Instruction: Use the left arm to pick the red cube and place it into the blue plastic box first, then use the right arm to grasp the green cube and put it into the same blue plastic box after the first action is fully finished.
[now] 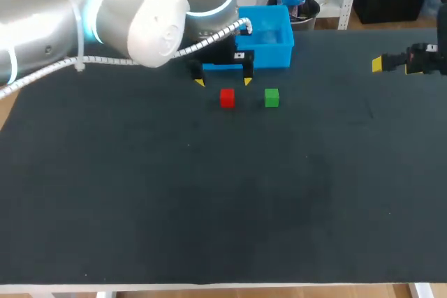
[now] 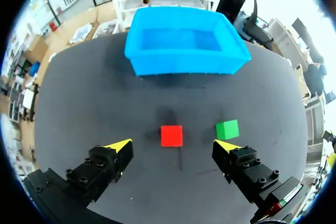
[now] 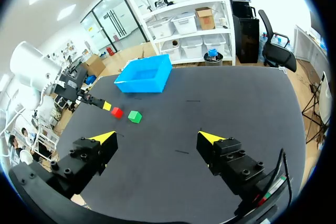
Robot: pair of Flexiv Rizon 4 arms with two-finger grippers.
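Observation:
The red cube sits on the dark table with the green cube a short way to its right. Behind them stands the blue plastic box, nothing visible inside. My left gripper hovers open just above and behind the red cube; in the left wrist view the red cube lies slightly ahead of the gap between its fingers, with the green cube ahead of one fingertip and the box beyond. My right gripper stands open at the far right, well away from both cubes.
The table is a broad dark mat. Only the yellow-tipped end of my right gripper shows at the right edge in the head view. My left arm's big white elbow hangs over the back left.

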